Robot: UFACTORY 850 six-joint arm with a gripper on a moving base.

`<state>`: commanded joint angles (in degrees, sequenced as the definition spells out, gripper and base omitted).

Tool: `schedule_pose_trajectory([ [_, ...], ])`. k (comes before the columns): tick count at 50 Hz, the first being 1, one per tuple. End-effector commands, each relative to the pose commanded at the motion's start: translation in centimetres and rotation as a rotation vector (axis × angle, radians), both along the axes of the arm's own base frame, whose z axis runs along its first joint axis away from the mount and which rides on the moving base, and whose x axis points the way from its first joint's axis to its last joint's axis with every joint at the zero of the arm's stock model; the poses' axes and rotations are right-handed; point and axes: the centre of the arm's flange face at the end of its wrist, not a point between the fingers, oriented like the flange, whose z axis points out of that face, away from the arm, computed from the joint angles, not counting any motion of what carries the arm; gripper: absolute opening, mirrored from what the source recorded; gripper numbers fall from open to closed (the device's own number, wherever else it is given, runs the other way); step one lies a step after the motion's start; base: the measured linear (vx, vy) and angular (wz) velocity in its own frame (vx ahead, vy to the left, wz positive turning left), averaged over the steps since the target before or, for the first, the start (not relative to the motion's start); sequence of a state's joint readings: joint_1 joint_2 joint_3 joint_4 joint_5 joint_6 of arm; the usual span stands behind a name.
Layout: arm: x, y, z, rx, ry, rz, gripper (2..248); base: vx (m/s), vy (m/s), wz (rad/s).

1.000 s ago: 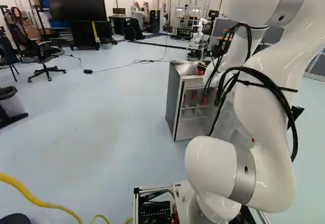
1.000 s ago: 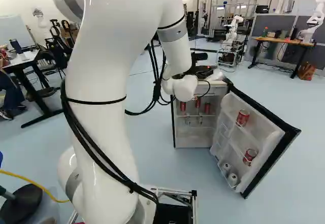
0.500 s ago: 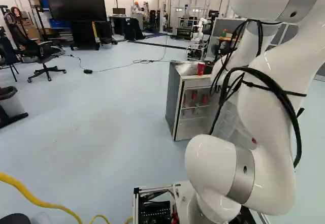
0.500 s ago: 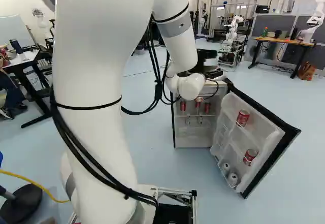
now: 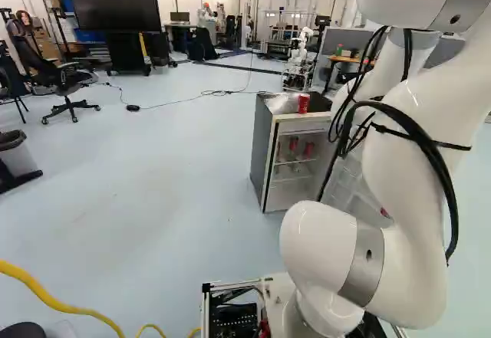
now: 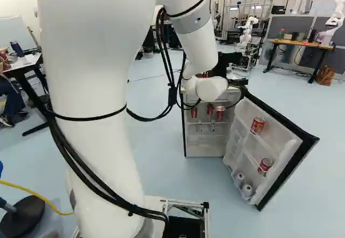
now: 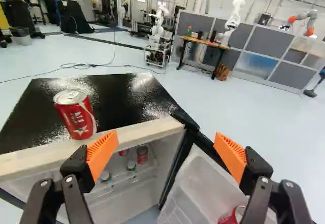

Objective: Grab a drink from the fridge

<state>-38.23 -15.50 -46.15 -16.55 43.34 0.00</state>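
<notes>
Two jaws stand wide open, empty; the shelf cans (image 7: 142, 155) lie ahead of and below them, under the fridge top (image 7: 124, 97).

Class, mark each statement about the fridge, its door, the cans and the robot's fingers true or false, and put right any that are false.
1. The fridge has its door open. True.
2. The fingers are clamped on a can. False: they stand open, gripping nothing.
3. A red can stands upright on top of the fridge. True.
4. The door holds no cans. False: its shelves hold red cans.
5. There are cans inside the fridge. True.
</notes>
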Motion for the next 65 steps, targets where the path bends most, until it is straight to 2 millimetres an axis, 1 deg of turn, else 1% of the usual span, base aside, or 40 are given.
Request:
schedule_pose_trajectory([
  [38,-3.0,-6.3,1.7,0.169,0.121,-0.28,247,0.0,0.0,0.0],
  [65,-4.1,-10.3,3.4,0.231,0.184,-0.368,247,0.0,0.0,0.0],
])
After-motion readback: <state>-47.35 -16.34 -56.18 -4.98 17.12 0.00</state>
